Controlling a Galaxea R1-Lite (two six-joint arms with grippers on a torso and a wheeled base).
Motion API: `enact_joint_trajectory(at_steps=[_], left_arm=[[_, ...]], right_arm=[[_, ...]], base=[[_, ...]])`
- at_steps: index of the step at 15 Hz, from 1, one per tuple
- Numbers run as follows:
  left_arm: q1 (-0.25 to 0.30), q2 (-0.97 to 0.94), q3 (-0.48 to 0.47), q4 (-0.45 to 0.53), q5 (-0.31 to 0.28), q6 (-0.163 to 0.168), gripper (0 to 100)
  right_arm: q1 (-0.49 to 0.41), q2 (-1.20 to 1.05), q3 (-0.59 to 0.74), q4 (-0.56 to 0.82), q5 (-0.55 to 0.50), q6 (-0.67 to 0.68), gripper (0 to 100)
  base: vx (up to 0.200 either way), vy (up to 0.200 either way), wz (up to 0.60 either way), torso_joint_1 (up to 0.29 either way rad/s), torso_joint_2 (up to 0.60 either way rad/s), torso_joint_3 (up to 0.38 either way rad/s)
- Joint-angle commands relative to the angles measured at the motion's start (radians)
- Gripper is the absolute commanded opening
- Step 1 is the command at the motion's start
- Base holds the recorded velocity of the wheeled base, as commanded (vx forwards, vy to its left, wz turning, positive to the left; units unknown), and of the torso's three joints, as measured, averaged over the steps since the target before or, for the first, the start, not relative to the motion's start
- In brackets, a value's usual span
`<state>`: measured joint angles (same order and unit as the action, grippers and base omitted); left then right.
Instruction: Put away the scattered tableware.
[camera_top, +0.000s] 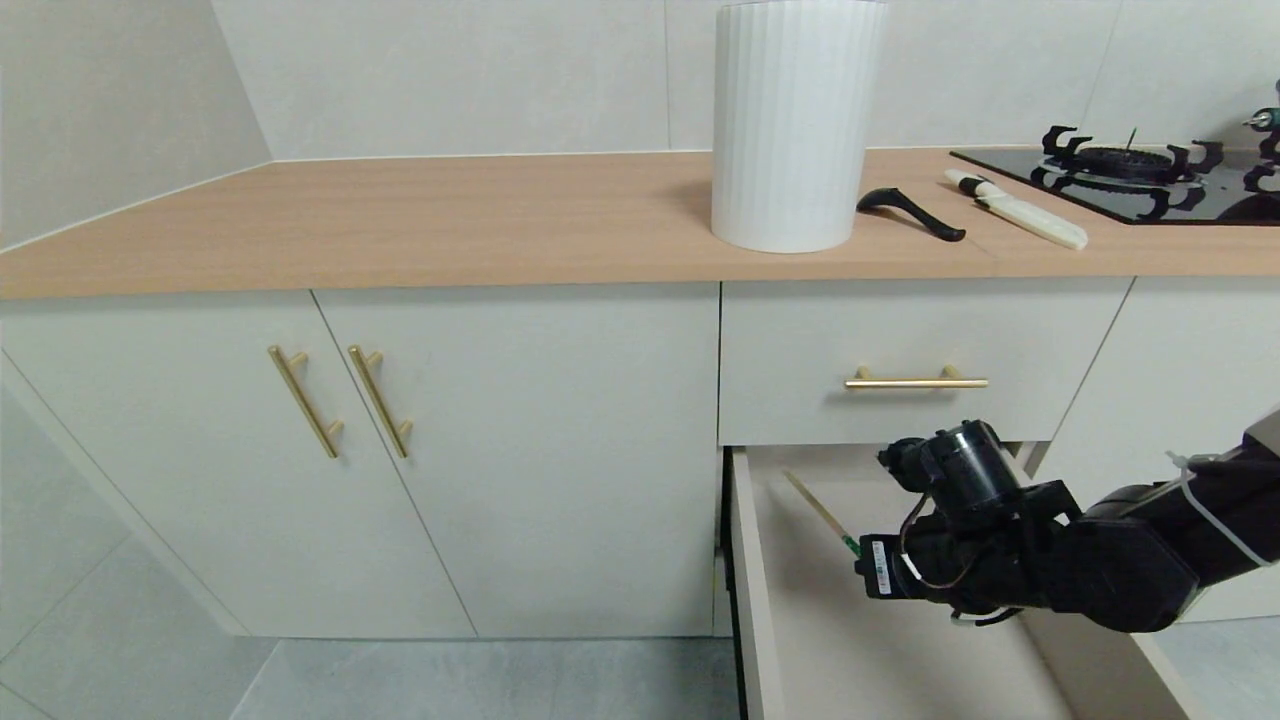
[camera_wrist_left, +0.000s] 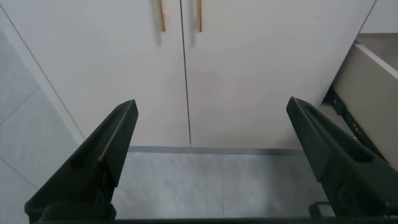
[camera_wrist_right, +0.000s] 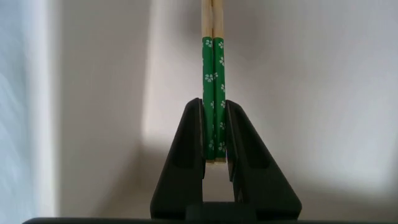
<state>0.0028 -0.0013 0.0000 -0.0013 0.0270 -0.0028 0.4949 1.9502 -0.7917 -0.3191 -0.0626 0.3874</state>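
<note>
My right gripper (camera_top: 860, 556) is inside the open lower drawer (camera_top: 752, 590), shut on a pair of wooden chopsticks (camera_top: 818, 512) with green patterned ends. In the right wrist view the chopsticks (camera_wrist_right: 213, 81) stick straight out from between the closed fingers (camera_wrist_right: 189, 146), above the pale drawer floor. On the counter lie a black-handled utensil (camera_top: 910, 213) and a white knife (camera_top: 1015, 208). My left gripper (camera_wrist_left: 211, 162) is open with nothing in it, low in front of the cabinet doors (camera_wrist_left: 186, 68).
A tall white ribbed container (camera_top: 793, 120) stands on the wooden countertop (camera_top: 400, 215). A gas hob (camera_top: 1130, 175) is at the back right. The upper drawer (camera_top: 915, 380) above the open one is closed. Grey floor tiles (camera_wrist_left: 205, 180) lie below the cabinets.
</note>
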Motion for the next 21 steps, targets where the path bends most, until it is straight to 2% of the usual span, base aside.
enact_joint_trajectory(at_steps=[1,7,15,16,21], left_arm=[[0.000,0.001,0.000,0.000,0.001,0.000,100],[0.000,0.001,0.000,0.000,0.001,0.000,100],[0.000,0.001,0.000,0.000,0.001,0.000,100],[0.000,0.001,0.000,0.000,0.001,0.000,100],[0.000,0.001,0.000,0.000,0.001,0.000,100]], right_arm=[[0.007,0.033,0.042,-0.040,-0.013,-0.001,0],[0.042,0.246,0.016,-0.041,-0.083,-0.001,0],[0.059,0.254,0.014,-0.046,-0.083,0.010,0],[0.059,0.253,0.016,-0.046,-0.083,0.010,100],[0.059,0.208,0.020,-0.038,-0.082,0.013,100]], base=[[0.000,0.000,0.00,0.000,0.00,0.000],[0.000,0.000,0.00,0.000,0.00,0.000],[0.000,0.000,0.00,0.000,0.00,0.000],[0.000,0.000,0.00,0.000,0.00,0.000],[0.000,0.000,0.00,0.000,0.00,0.000]])
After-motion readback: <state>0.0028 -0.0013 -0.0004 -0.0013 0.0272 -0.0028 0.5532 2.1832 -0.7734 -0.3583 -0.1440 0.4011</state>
